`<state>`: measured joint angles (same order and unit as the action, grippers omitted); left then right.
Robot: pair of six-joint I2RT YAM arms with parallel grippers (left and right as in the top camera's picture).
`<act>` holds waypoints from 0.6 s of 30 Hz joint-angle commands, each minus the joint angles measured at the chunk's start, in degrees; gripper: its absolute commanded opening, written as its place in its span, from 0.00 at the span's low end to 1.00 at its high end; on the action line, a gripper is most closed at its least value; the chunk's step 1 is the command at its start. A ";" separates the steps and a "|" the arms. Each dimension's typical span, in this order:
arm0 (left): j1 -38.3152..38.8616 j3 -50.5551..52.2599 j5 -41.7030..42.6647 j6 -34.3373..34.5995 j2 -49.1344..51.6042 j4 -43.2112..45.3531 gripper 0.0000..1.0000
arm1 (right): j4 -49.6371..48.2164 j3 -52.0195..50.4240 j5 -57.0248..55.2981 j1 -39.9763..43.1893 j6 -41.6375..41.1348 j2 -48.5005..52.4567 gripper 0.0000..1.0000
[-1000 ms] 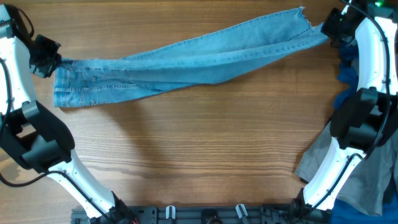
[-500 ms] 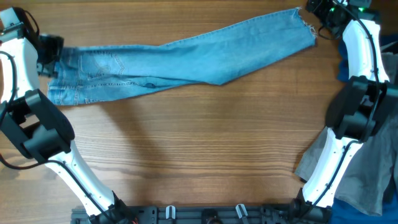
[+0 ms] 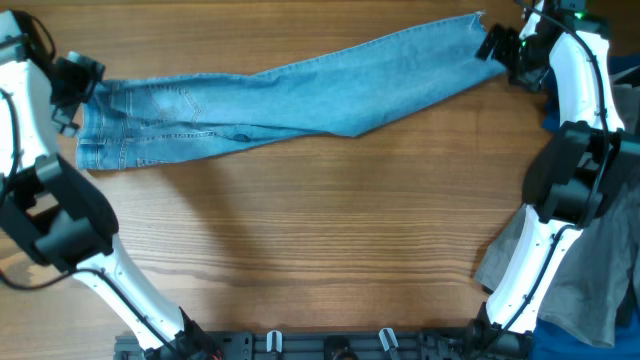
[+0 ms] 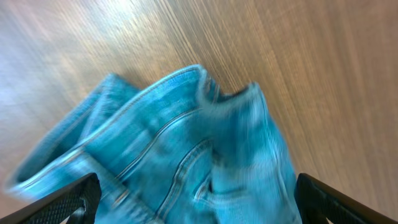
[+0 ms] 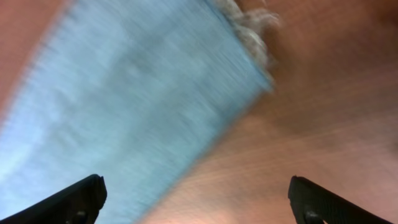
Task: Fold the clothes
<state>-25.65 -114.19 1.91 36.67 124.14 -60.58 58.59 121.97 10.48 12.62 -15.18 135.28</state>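
Note:
The light blue denim jeans (image 3: 290, 95) lie stretched flat across the far side of the wooden table, waist at the left and frayed hem (image 3: 487, 38) at the right. My left gripper (image 3: 76, 92) hovers open at the waist end. In the left wrist view the waistband and seams (image 4: 180, 143) lie between the spread fingertips (image 4: 71, 199) of that gripper (image 4: 199, 205), not pinched. My right gripper (image 3: 498, 46) is open just beside the hem. In the right wrist view the leg end (image 5: 137, 118) lies partly under this gripper (image 5: 199, 202), free of its fingers.
A grey garment (image 3: 590, 275) hangs over the table's right edge near the right arm's base. Dark blue cloth (image 3: 553, 118) lies behind the right arm, and more shows at the lower right corner (image 3: 565, 335). Bare wooden table (image 3: 320, 230) fills the middle and front.
Both grippers have opened and let go of the jeans. The jeans have settled flat on the table, their waist spread wider. Both grippers stay close to the ends.

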 commanded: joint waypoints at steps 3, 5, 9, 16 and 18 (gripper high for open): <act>-0.92 -1.16 -4.59 -1.95 -6.88 -5.33 1.00 | 5.07 1.03 -10.27 -0.22 1.68 1.22 1.00; -0.87 -1.16 -4.61 -1.95 -6.82 -9.09 1.00 | 6.67 1.03 -10.91 -0.22 1.68 1.22 1.00; -0.87 -1.14 -4.57 -1.73 -6.03 -13.11 1.00 | 9.14 1.03 -10.91 -0.22 1.66 1.22 1.00; -1.86 -1.09 -4.61 -1.75 -3.23 -13.49 1.00 | 14.34 1.03 -10.93 -0.22 1.68 1.22 1.00; -2.45 -1.09 -4.61 -1.73 -1.46 -12.57 0.99 | 15.76 1.03 -10.93 -0.22 1.70 1.22 1.00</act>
<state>-26.79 -114.87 -1.69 35.81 118.65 -74.26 72.90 121.97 0.97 12.62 -14.59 135.35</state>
